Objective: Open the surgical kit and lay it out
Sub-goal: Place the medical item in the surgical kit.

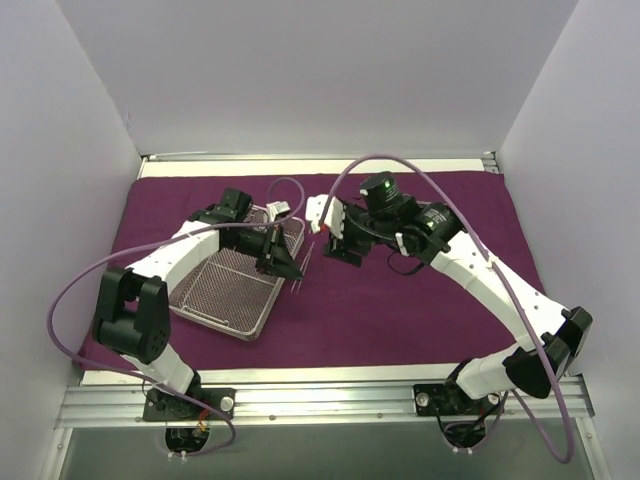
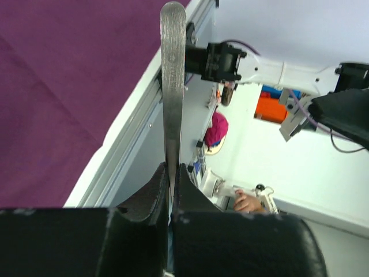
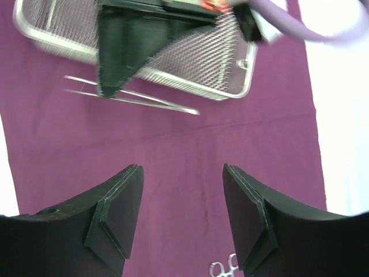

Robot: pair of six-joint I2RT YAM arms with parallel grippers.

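Roughly midway, by my reading. The dark purple cloth wrap (image 1: 420, 300) lies opened and spread flat across the table, so the unwrapping looks done. The wire-mesh tray (image 1: 225, 290) sits on the left half of the cloth, skewed to the table edge. What shows of its mesh is bare, though the left arm covers its far end.

Left gripper (image 1: 293, 270): clenched tight on a thin steel forceps (image 2: 173, 86), tweezer type. It is held just beside the tray's right long side, over open cloth. Whether its tips touch the cloth I can't tell.

Right gripper (image 3: 181, 173): fingers spread wide, nothing between them, poised over cloth to the right of the tray and facing the left gripper.

A ring-handled instrument (image 3: 223, 269) lies on the cloth at the bottom edge of the right wrist view, only its loops showing.

Left to do, likely: set the forceps down on the cloth and get any other pieces out and spaced apart.

Forceps: two slim arms meeting at one end, a flat, dull-polished blade. It looks slippery and springy.
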